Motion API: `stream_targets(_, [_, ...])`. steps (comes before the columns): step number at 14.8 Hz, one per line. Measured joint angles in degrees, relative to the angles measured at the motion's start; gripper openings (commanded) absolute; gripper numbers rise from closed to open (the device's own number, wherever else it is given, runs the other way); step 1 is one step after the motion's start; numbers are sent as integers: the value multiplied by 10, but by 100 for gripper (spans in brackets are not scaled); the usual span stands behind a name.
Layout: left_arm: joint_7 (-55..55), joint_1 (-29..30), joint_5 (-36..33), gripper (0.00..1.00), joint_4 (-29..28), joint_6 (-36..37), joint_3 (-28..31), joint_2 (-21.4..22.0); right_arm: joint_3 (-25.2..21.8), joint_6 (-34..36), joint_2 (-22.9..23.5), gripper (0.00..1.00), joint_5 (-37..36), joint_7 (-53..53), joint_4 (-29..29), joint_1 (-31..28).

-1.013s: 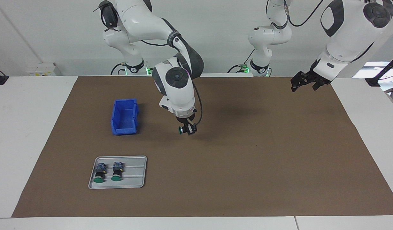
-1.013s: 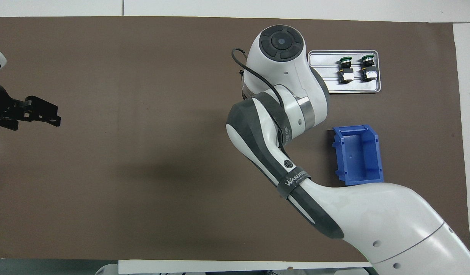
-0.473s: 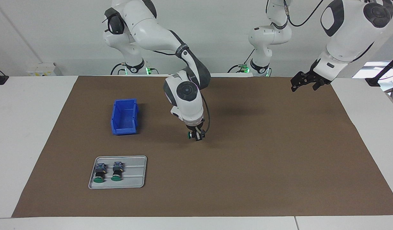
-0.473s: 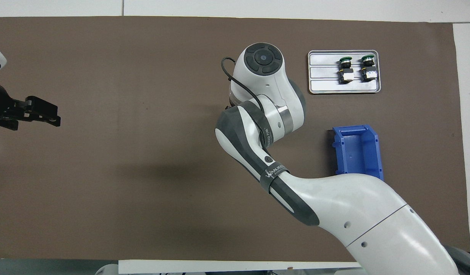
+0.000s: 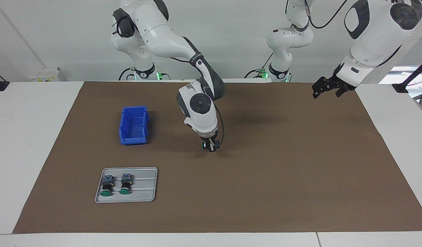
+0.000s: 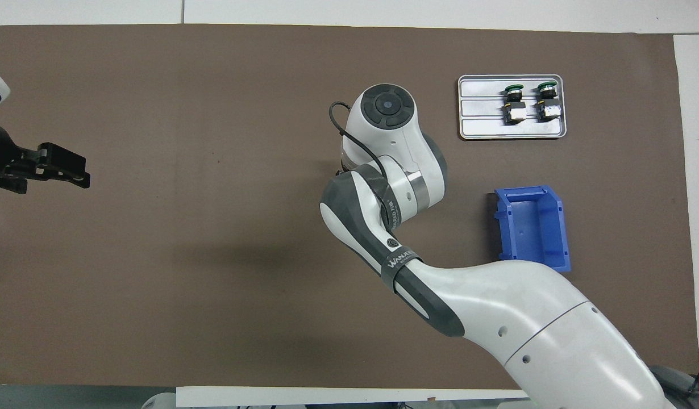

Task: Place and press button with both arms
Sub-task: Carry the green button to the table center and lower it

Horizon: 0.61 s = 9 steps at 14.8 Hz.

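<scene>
Facing view shows the right gripper [image 5: 209, 146] low over the mat [image 5: 266, 178] near mid-table, clenched on the button [image 5: 206, 146], which sits level with the bin [image 5: 133, 125]. Two more buttons [image 5: 116, 185] lie in the tray [image 5: 145, 192], farther from the robots. At its own end of the table, the left gripper [image 5: 320, 91] waits raised; it is open and empty.

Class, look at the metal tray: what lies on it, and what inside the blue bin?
On the metal tray lie two green-capped buttons, side by side. The blue bin shows only a bare floor; its inner wall toward the tray is hidden in the facing view.
</scene>
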<state>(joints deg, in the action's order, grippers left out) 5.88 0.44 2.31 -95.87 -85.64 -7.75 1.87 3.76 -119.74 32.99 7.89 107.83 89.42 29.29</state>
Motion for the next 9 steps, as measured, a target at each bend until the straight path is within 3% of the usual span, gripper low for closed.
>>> stream_targets(1, [0,0,0,100,0,0,0,0,-1,-1,1,26,0,1,1,5])
stream_targets(2, [0,0,0,100,0,0,0,0,-1,-1,1,34,0,1,1,7])
stream_targets(4, [0,0,0,100,0,0,0,0,-1,-1,1,75,0,1,1,7])
stream_targets(6, [0,0,0,100,0,0,0,0,-1,0,1,94,-1,1,3,7])
stream_targets(7, [0,0,0,100,0,0,0,0,-1,1,1,99,-4,1,5,7])
stream_targets(9, [0,0,0,100,0,0,0,0,-4,5,1,99,-17,0,6,11])
